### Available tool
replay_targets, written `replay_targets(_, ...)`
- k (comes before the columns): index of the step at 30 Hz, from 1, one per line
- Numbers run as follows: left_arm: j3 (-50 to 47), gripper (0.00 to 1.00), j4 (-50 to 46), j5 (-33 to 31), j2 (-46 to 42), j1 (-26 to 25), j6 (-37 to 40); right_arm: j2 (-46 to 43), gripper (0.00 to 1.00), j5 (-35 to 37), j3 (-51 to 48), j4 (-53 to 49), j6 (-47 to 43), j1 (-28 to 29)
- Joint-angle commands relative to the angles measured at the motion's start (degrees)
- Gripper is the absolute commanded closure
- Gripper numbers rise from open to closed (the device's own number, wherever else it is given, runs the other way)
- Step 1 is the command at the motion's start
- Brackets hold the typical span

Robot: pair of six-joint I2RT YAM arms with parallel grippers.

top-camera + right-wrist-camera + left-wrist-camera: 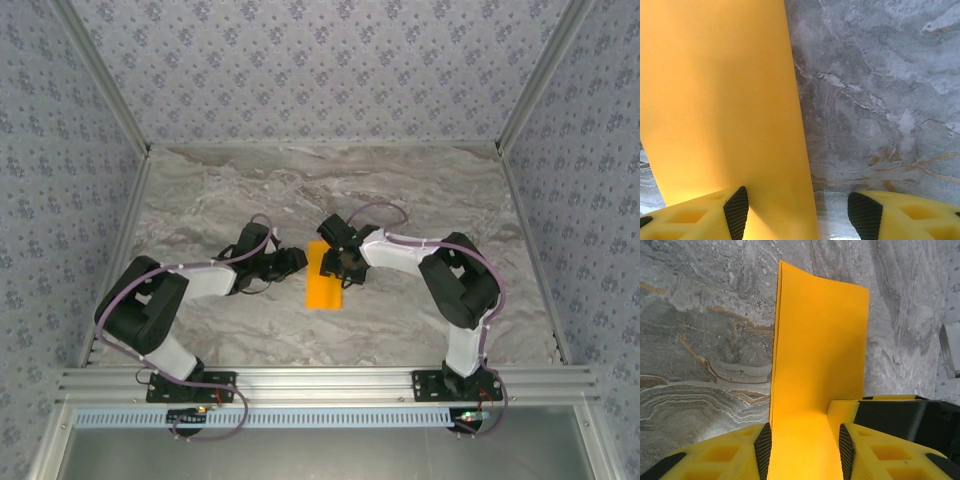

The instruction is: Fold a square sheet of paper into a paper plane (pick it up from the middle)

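The square sheet of paper (323, 276) lies on the marble table, folded in half into a narrow bright-orange rectangle. In the left wrist view the sheet of paper (820, 340) runs away from my left gripper (805, 452), filling the gap between its parted pads. From the left, my left gripper (297, 262) meets the paper's left long edge. My right gripper (343, 265) comes onto the other long edge from the right, and one of its yellow fingers (842, 412) rests on the sheet. In the right wrist view my right gripper (800, 215) stands open, one pad over the paper (720, 100) and one over bare table.
The grey marble tabletop (330, 190) is walled by patterned panels at the back and both sides. An aluminium rail (320, 380) with both arm bases runs along the near edge. The two grippers stand close together over the paper.
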Motion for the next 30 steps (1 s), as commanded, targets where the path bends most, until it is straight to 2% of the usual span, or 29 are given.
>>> replay_targets(1, 2.00, 0.59, 0.17, 1.53, 1.24, -0.39, 1.46, 12.13, 0.35, -0.55, -5.10, 2.20, 1.44, -0.32)
replay_targets(8, 3.06, 0.62, -0.54, 2.59, 2.32, -0.44, 2.01, 13.48, 0.34, -2.60, -4.82, 3.67, -0.76, 0.00)
replay_targets(30, 7.63, 0.83, -3.55, 4.80, 8.63, -1.69, 3.23, 16.52, 0.34, -4.66, -4.45, 5.07, -1.42, -0.07)
